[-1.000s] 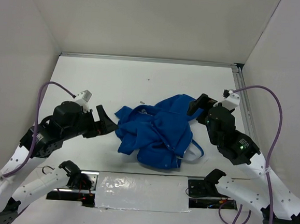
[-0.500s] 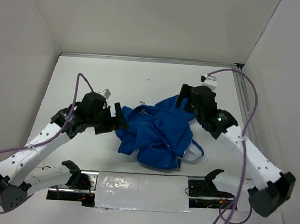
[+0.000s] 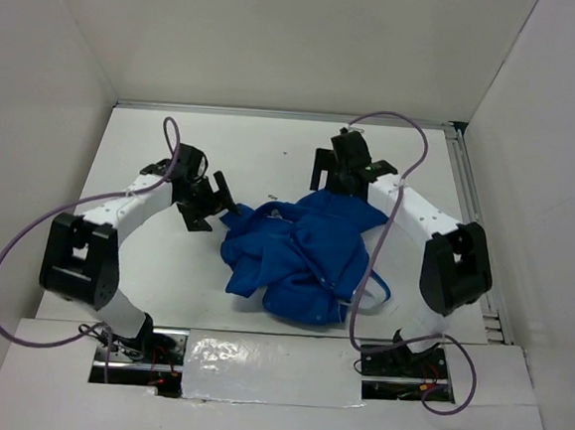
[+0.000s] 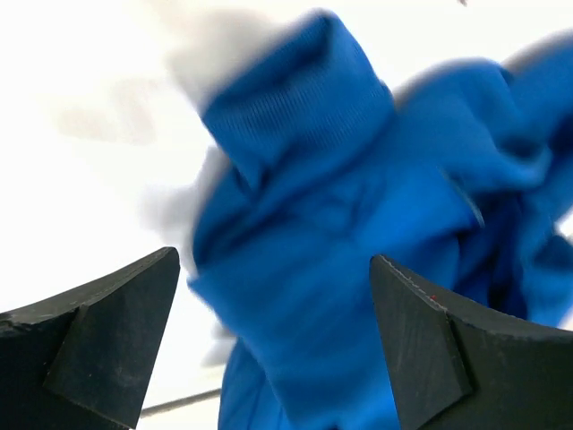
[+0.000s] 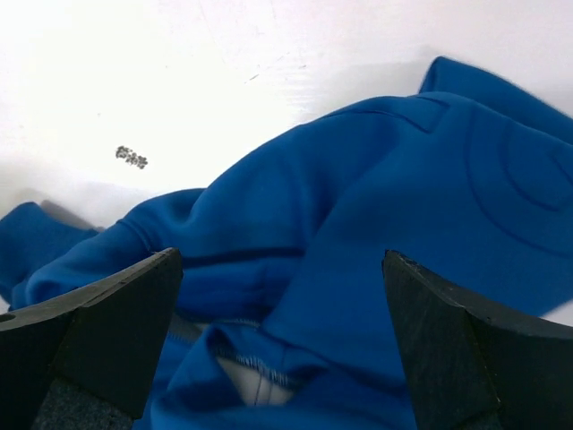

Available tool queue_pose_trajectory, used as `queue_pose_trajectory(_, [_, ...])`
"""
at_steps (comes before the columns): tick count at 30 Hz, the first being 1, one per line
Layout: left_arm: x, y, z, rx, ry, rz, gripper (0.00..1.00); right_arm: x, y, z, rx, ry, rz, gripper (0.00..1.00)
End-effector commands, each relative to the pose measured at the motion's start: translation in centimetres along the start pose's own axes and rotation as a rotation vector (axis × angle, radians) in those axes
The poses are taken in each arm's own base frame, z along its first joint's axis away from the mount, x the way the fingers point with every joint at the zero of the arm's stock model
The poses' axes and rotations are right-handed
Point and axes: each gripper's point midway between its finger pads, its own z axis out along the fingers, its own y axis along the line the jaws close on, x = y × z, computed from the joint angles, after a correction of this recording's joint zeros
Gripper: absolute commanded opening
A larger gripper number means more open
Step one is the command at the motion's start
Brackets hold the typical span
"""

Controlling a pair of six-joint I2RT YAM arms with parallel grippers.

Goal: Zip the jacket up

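The royal-blue jacket lies crumpled in a heap at the middle of the white table. My left gripper is open at the heap's left edge, over a ribbed blue fold that shows between its fingers. My right gripper is open at the heap's far edge, above blue folds and a patch of white lining with a stitched seam. Neither gripper holds anything. I do not see the zipper pull.
White walls enclose the table on three sides. A metal rail runs along the right edge. A white taped strip lies at the near edge between the arm bases. Purple cables loop over both arms.
Both arms have reached forward over the table. The left gripper moved up to the jacket's left edge, the right gripper to its far edge. The jacket has not moved.
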Motion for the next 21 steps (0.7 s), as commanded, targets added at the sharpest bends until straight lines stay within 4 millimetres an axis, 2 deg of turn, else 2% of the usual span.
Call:
queue_pose_trajectory(1, [-1.2,-0.5,1.6,-0.008,0.042,-0.002,0.99,-2.2,1.6,1.0,-0.044,-0.023,0.004,1.0])
queue_pose_trajectory(2, [-0.8,-0.2,2.3,-0.028,0.068,-0.009,0.99,-0.9,1.5,2.4,-0.035,0.021,0.005,1.0])
queue_pose_trajectory(3, [-0.8,-0.1,3.5,-0.034,0.091,-0.01,0.99,-0.5,1.9,2.9,-0.052,0.041,0.008,1.0])
queue_pose_trajectory(4, [-0.8,-0.1,4.1,-0.027,0.102,-0.013,0.99,-0.5,2.2,3.3,-0.057,0.047,0.019,1.0])
queue_pose_trajectory(5, [-0.6,-0.5,4.6,0.0,0.128,-0.008,0.99,0.4,2.3,4.5,-0.054,0.08,0.027,1.0])
queue_pose_trajectory(6, [-0.6,-0.4,5.6,0.002,0.141,-0.011,0.99,0.8,2.4,5.1,-0.048,0.095,0.042,1.0])
queue_pose_trajectory(7, [-0.5,-0.5,6.0,0.01,0.15,-0.009,0.99,0.3,2.5,5.5,-0.04,0.087,0.058,1.0])
queue_pose_trajectory(8, [-0.5,-0.5,6.8,0.01,0.166,-0.012,0.99,1.5,2.2,6.6,-0.016,0.124,0.062,1.0])
queue_pose_trajectory(11, [-0.8,-0.6,8.7,-0.016,0.18,-0.022,0.99,2.0,2.0,8.1,0.017,0.139,0.117,1.0])
queue_pose_trajectory(14, [-1.4,-1.4,10.0,0.009,0.203,-0.008,0.7,2.7,1.8,9.3,0.044,0.153,0.162,0.97])
queue_pose_trajectory(15, [-1.5,-1.9,10.1,0.032,0.21,0.0,0.54,2.6,1.8,9.6,0.049,0.153,0.175,0.87])
queue_pose_trajectory(16, [-2.1,-2.6,10.1,0.052,0.199,0.013,0.44,3.2,1.3,10.2,0.079,0.159,0.178,0.81])
queue_pose_trajectory(17, [-2.4,-2.9,10.0,0.055,0.191,0.017,0.11,3.1,1.2,10.4,0.088,0.154,0.186,0.66])
queue_pose_trajectory(18, [-2.9,-3.0,9.8,0.053,0.174,0.02,0.0,3.1,1.1,10.6,0.094,0.152,0.194,0.57])
queue_pose_trajectory(19, [-3.6,-3.9,9.0,0.07,0.151,0.045,0.0,3.0,0.8,10.8,0.11,0.137,0.198,0.42])
queue_pose_trajectory(20, [-4.1,-4.1,8.5,0.075,0.131,0.056,0.0,2.8,0.7,10.6,0.116,0.129,0.204,0.0])
queue_pose_trajectory(21, [-4.9,-4.7,7.8,0.083,0.101,0.072,0.0,2.4,0.7,10.3,0.112,0.114,0.206,0.0])
